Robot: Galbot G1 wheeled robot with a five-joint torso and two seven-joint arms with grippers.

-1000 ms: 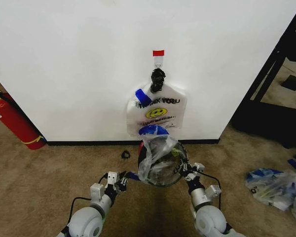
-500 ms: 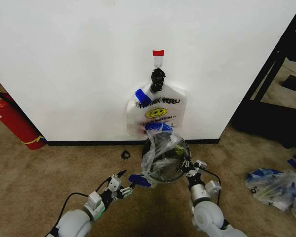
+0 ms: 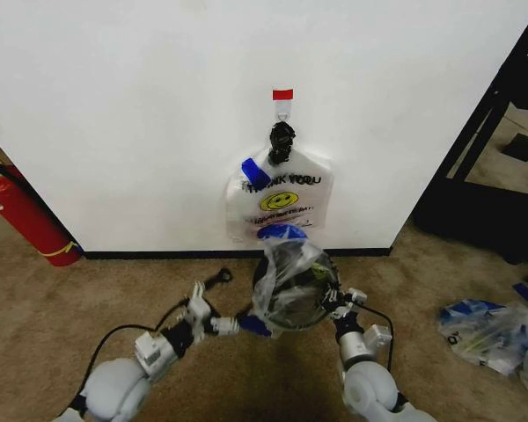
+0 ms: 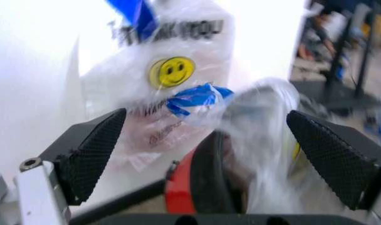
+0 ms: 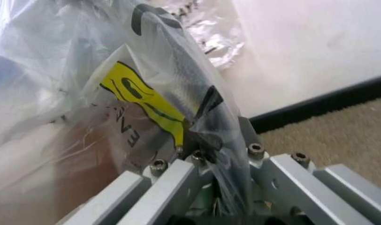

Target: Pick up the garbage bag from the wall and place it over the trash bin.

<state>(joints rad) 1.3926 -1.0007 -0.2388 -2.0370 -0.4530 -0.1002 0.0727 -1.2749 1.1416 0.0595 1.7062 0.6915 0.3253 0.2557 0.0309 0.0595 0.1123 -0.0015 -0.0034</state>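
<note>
white wall (image 3: 114, 105) | garbage bag (image 3: 290, 281) over trash bin (image 3: 297, 318) | left hand (image 3: 204, 308) agape beside | right hand (image 3: 341, 305) pinching bag

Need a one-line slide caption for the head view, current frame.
Clear garbage bag draped over the black trash bin below the wall; right gripper pinches the bag, left gripper open beside it.

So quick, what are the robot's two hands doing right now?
Left gripper: open, holding nothing.
Right gripper: shut on the garbage bag.
</note>
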